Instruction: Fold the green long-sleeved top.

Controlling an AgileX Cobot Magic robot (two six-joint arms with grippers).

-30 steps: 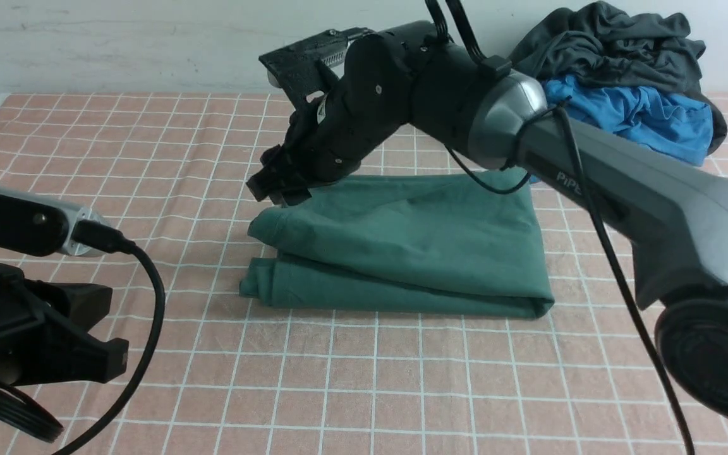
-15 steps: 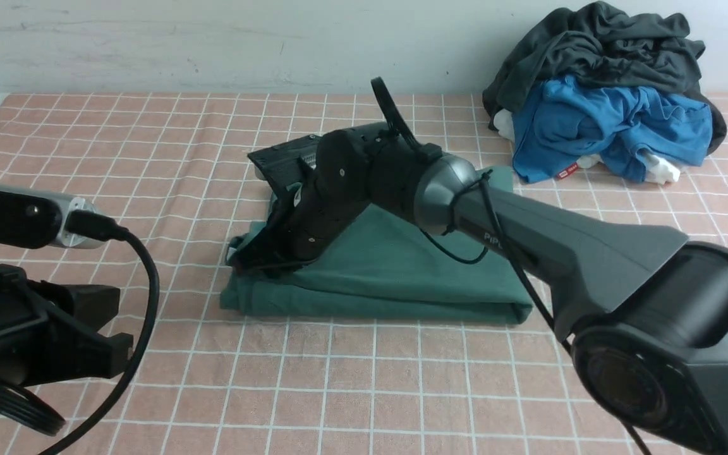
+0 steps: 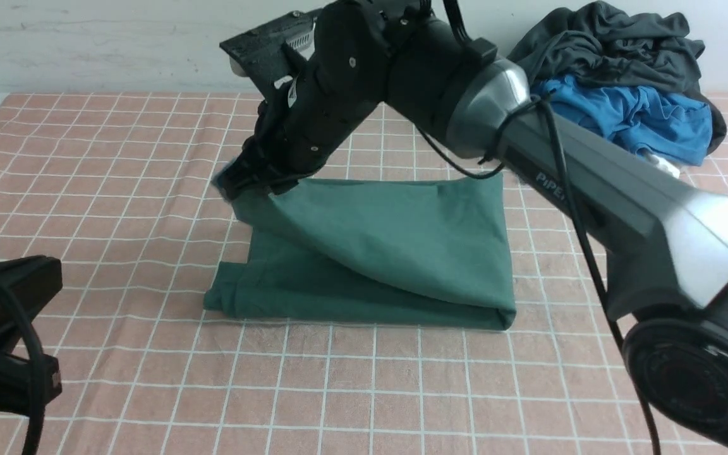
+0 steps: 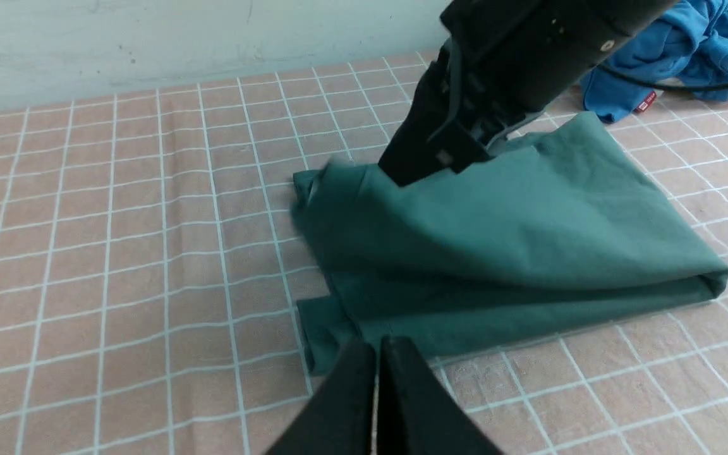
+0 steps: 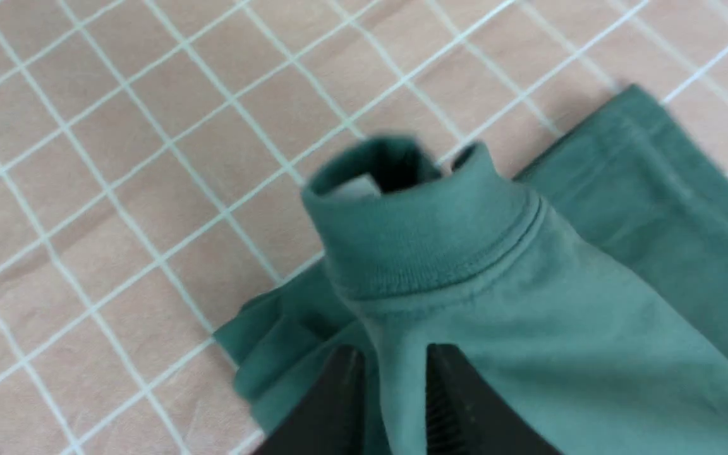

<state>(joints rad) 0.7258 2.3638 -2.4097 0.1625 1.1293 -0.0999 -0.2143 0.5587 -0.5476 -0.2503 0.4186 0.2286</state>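
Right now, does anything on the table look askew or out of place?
The green top is askew: its upper layer is pinched near the collar by the right end effector and held off the layer beneath, so the fold gapes at that end. A blue garment and a grey garment lie heaped at the far right.

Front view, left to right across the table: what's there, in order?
left arm → green long-sleeved top → pile of dark grey and blue clothes. The right claw overlaps the top, so it is left unplaced.
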